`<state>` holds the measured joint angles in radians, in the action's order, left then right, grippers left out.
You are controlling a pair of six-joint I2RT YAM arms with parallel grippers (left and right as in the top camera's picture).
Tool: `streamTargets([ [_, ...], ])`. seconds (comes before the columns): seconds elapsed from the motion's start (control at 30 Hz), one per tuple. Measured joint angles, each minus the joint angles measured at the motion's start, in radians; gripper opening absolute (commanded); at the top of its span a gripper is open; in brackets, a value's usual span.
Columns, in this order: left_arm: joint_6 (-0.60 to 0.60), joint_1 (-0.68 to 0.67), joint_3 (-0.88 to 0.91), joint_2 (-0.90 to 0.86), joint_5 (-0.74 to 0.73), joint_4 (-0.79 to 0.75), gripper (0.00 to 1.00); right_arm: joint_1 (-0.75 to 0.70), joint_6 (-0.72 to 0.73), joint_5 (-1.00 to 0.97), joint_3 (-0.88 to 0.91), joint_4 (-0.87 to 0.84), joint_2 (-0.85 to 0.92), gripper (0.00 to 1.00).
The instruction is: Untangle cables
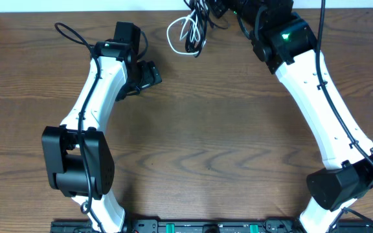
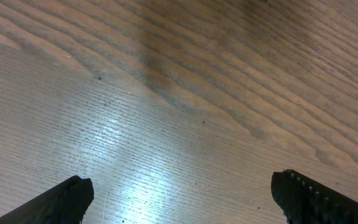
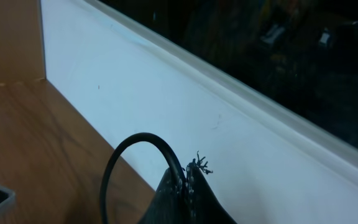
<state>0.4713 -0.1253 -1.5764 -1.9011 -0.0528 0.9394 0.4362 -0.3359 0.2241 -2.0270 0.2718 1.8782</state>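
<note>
The right end effector (image 3: 188, 186) is pinched fully closed on a black cable (image 3: 135, 142), which arches up out of its fingertips. The cables (image 1: 193, 29) hang in a bunch above the tabletop (image 1: 206, 129), just left of that end effector. Their long axis runs up and down. One white cable (image 1: 175, 32) loops on the left of the bunch; the black ones are too tangled to count. The left end effector (image 2: 182, 180) is spread wide and holds nothing, well apart from them.

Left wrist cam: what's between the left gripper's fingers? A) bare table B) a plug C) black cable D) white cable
A: the left gripper stands open, with only the wood of the table showing between its fingers.
</note>
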Motion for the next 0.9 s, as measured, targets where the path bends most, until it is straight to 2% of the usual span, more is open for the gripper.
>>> streamTargets([
  [0.13,0.000,0.000,0.000,0.000,0.000,0.000,0.98,0.000,-0.042,0.042,0.001,0.022,0.011,0.01],
  [0.33,0.000,0.000,0.000,0.000,0.000,0.000,0.98,-0.001,0.114,-0.023,0.002,-0.048,0.029,0.01],
  [0.9,0.000,0.000,0.000,0.000,0.000,-0.006,0.98,-0.003,0.209,0.008,0.002,0.036,0.029,0.01],
])
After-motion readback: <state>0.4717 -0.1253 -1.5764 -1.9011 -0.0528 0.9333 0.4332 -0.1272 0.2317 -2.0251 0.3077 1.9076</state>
